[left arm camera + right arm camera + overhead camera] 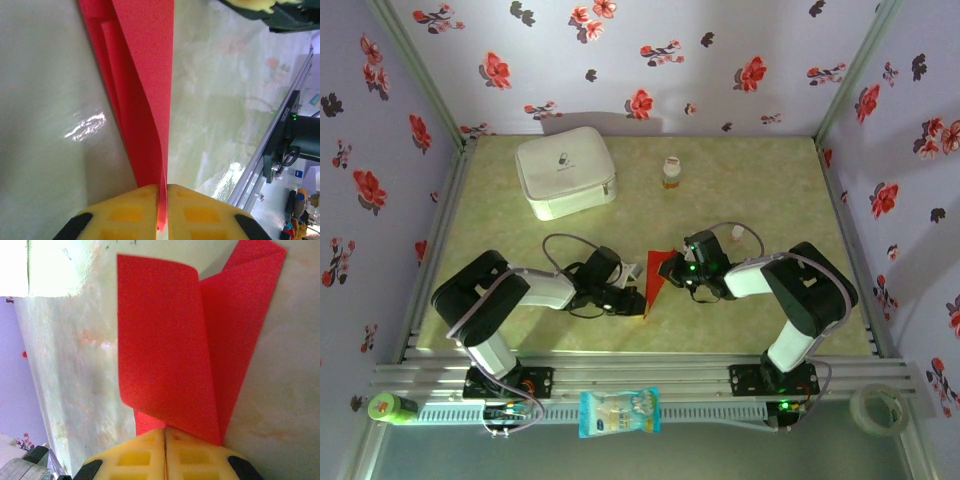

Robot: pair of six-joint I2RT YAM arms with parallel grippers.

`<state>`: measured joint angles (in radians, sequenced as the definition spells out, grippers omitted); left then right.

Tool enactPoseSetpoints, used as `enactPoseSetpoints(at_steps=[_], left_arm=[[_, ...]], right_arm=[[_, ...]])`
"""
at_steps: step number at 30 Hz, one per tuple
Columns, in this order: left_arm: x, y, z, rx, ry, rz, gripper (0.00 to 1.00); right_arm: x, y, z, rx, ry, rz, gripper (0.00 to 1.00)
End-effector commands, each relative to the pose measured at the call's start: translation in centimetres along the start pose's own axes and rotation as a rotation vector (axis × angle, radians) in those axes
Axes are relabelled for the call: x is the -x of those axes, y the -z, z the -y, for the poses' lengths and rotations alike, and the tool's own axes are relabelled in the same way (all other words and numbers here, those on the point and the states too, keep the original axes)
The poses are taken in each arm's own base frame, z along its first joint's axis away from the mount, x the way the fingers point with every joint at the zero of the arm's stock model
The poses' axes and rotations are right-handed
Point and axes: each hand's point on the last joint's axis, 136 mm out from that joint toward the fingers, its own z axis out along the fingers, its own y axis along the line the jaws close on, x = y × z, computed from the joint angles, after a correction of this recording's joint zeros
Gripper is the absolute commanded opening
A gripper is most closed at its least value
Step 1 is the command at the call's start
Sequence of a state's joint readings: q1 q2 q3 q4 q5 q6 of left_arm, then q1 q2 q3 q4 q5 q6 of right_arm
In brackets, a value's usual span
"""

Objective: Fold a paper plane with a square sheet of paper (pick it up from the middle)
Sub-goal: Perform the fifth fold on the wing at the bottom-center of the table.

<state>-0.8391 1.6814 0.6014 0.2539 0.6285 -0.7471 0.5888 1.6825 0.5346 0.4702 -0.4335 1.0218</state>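
A pale green marbled surface [750, 190] carries a white rounded zip case [565, 172] at its far left. Mid-surface, the folded bright red paper sheet [654, 275] sits between both arms, the left tool [162, 195] clenched on its near end and the right tool [165, 436] clenched on its far end.

so the red paper [653, 278] is folded into a narrow layered dart, sitting well apart from the white zip case [565, 172], tip pointing away from it
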Motion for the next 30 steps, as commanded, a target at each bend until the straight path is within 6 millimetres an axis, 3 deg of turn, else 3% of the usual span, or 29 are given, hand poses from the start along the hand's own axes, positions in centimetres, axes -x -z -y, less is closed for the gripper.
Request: enactPoseSetpoints(at_steps=[1, 3, 7, 10, 14, 19, 24, 30], left_arm=[[-1.5, 0.0, -0.6, 0.052, -0.005, -0.058, 0.07], [-1.6, -0.1, -0.7, 0.057, -0.008, -0.060, 0.00], [-1.6, -0.2, -0.6, 0.059, -0.013, -0.061, 0.00], [-1.6, 0.0, -0.5, 0.065, -0.015, -0.059, 0.06], [-1.1, 1.0, 0.0, 0.083, -0.033, -0.015, 0.21], [0.5, 2.9, 1.6, 0.102, -0.068, 0.076, 0.26], [3.3, 3.8, 4.3, 0.070, -0.096, 0.155, 0.11], [5.6, 1.9, 5.6, 0.041, -0.090, 0.133, 0.02]], right_arm=[[-0.6, -1.1, 3.4, -0.129, -0.034, -0.008, 0.08], [-0.6, -1.2, 3.4, -0.128, -0.033, -0.009, 0.08], [-0.7, -1.2, 3.4, -0.132, -0.033, -0.010, 0.08], [-0.7, -1.2, 3.4, -0.133, -0.032, -0.011, 0.08], [-0.7, -1.3, 3.5, -0.136, -0.034, -0.012, 0.08], [-0.8, -1.3, 3.5, -0.136, -0.034, -0.015, 0.08], [-0.8, -1.2, 3.5, -0.138, -0.033, -0.015, 0.08], [-0.8, -1.2, 3.4, -0.136, -0.035, -0.015, 0.08]])
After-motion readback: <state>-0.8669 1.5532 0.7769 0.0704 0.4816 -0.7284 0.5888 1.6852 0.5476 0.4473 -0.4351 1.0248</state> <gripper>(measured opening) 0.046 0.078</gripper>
